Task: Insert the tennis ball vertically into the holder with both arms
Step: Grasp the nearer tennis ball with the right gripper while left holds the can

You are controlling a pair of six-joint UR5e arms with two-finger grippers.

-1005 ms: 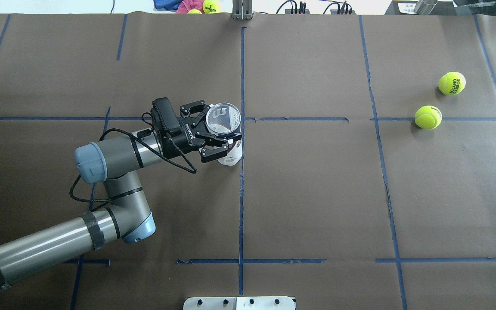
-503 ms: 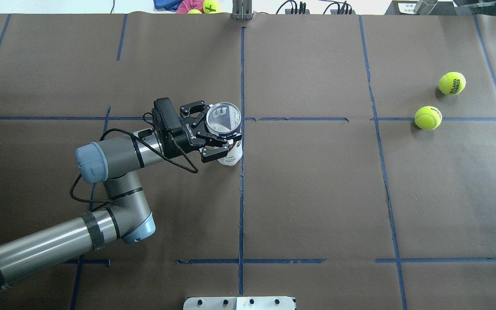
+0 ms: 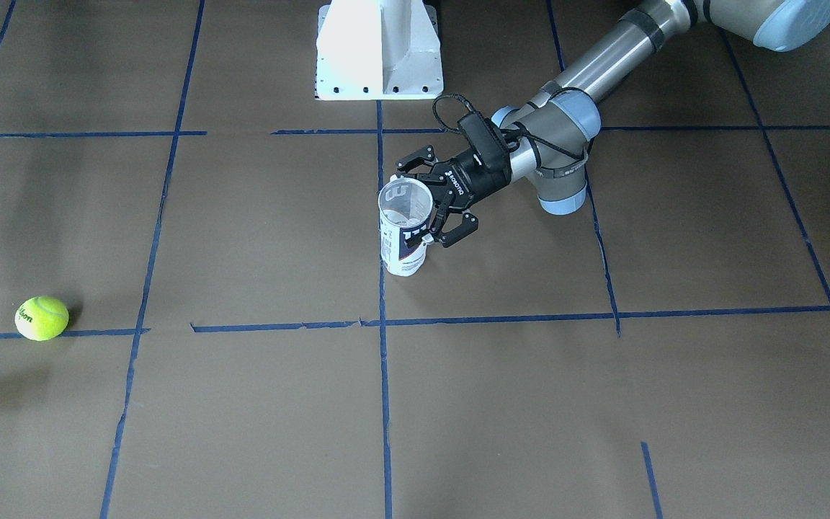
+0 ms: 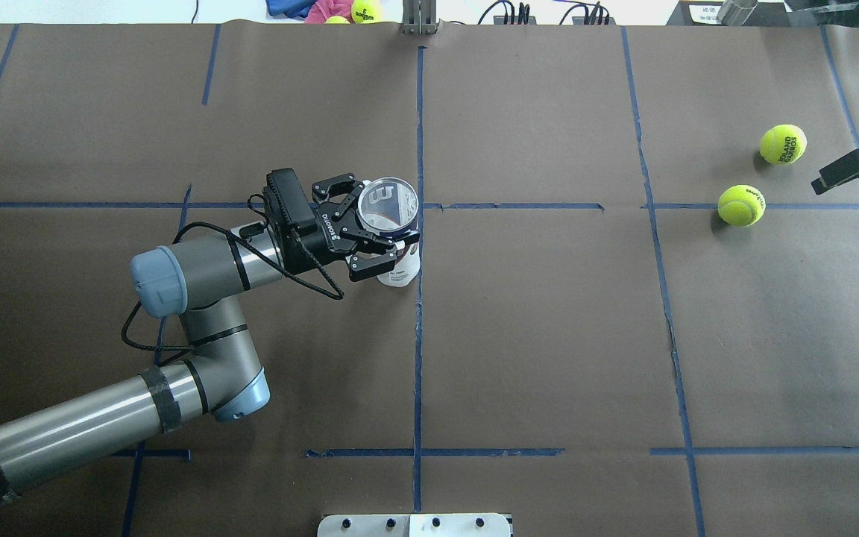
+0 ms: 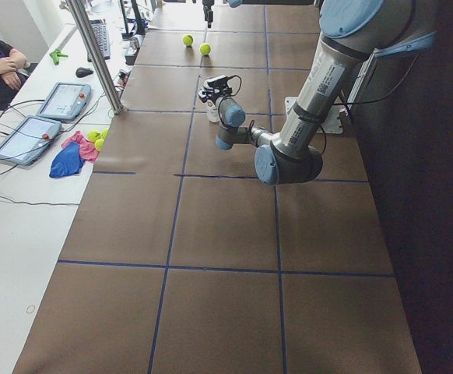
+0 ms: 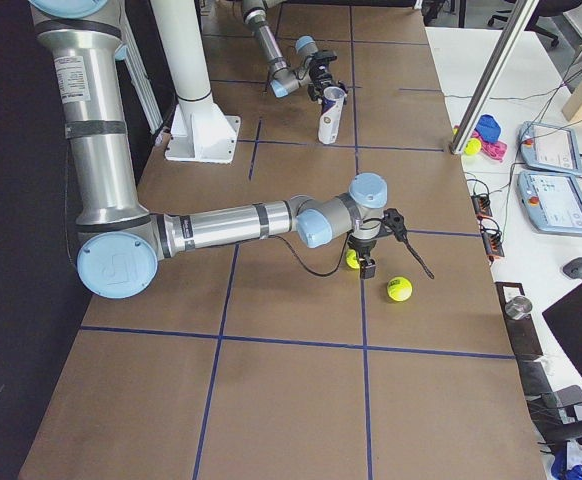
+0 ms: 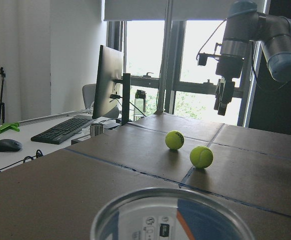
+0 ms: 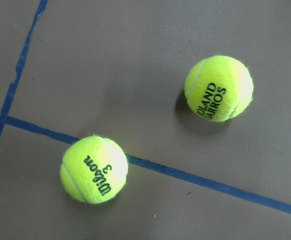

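Bright, even light; soft shadows

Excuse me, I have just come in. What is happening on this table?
The left claw is closed around the holder, a clear tube standing upright on the table, open mouth up, nothing inside. The right claw hangs open above the Wilson ball and the Roland Garros ball, near the table's end on the robot's right. No ball is picked up yet.

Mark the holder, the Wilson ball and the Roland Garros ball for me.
holder point(image 3: 402, 249): front-facing view, on its label.
Wilson ball point(image 8: 94, 169): right wrist view, ball's centre.
Roland Garros ball point(image 8: 219, 88): right wrist view, ball's centre.
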